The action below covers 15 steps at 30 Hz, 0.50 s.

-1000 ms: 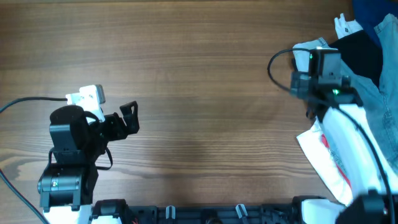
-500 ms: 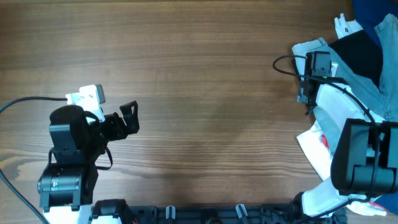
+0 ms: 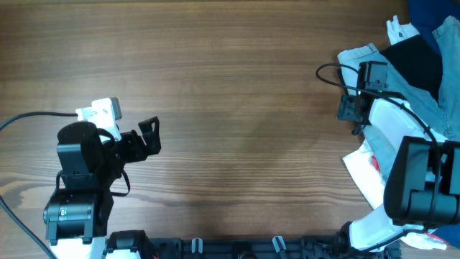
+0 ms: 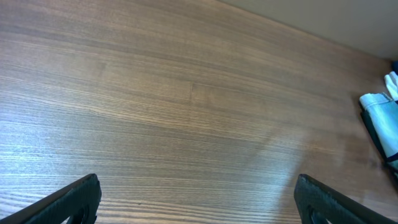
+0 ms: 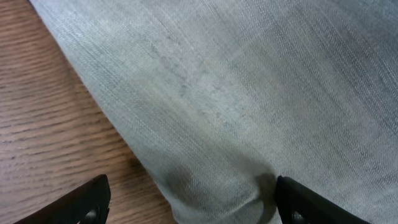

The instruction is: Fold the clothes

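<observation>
Your pair of light blue, faded denim shorts (image 3: 433, 108) lies at the right end of the brown wooden bench (image 3: 237, 86), partly under a black garment (image 3: 417, 61), with a dark blue cloth (image 3: 431, 14) beyond it at the corner. Your right gripper (image 3: 351, 114) is down at the edge of the shorts that faces the middle of the bench. In the right wrist view its fingers (image 5: 93, 199) stand wide apart. One is over bare wood and the other over the denim, where a small pucker shows in the fabric, and nothing is clamped between them. Your left gripper (image 3: 151, 135) sits well apart from the shorts at the left end, its fingers (image 4: 74, 199) spread wide over bare wood.
</observation>
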Motion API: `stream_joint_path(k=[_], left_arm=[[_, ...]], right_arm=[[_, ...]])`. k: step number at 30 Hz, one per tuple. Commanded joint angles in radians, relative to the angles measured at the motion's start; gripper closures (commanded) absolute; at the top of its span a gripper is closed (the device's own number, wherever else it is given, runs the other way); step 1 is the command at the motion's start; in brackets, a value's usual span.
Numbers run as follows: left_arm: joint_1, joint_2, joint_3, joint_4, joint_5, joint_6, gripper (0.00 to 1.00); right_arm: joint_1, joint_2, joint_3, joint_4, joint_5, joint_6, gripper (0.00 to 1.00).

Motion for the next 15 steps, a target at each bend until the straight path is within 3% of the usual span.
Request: stream_joint_path(k=[1,2,7,13,15], left_arm=[[-0.005,-0.003,0.018,0.003,0.020,-0.006,0.00],[-0.005,-0.004,0.018,0.003,0.020,-0.006,0.00],[-0.005,-0.003,0.018,0.003,0.020,-0.006,0.00],[-0.005,-0.003,0.018,0.003,0.020,-0.006,0.00],[-0.005,-0.004,0.018,0.003,0.020,-0.006,0.00]], right_arm=[[0.000,0.024,-0.015,0.014,0.032,0.005,0.22],[0.000,0.024,-0.016,0.016,0.032,0.010,0.26],[0.000,0.024,-0.016,0.015,0.050,0.014,0.66],[0.000,0.024,-0.016,0.016,0.058,0.016,0.96],[0.000,0.024,-0.016,0.016,0.069,0.017,0.96]])
